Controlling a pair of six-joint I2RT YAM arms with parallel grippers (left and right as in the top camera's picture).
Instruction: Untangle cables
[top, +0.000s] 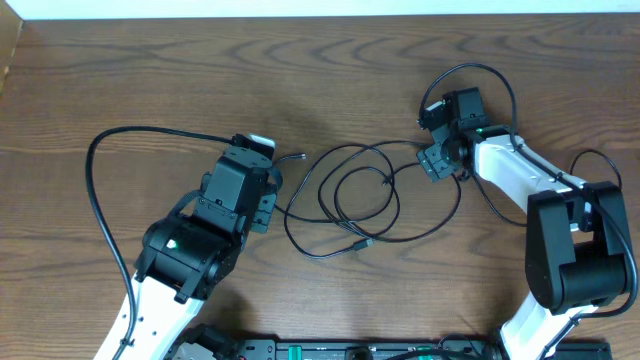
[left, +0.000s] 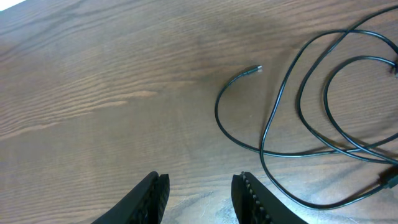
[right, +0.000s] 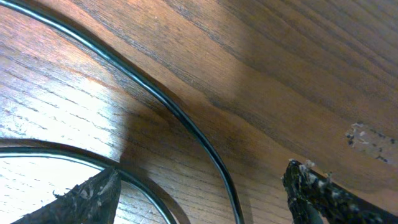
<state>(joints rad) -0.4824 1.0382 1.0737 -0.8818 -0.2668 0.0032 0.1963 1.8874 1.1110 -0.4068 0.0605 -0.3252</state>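
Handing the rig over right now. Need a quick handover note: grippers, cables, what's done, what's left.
Left gripper: open, empty, over bare table beside the tangle; a free plug end lies ahead of it.
Right gripper: open, low at the tangle's other edge, fingers either side of one strand, not closed on it.
Cables: thin, black, in overlapping loops mid-table.
Done: nothing looks separated.
Left: probably grip a strand, draw the loops apart, lay the cables out singly.
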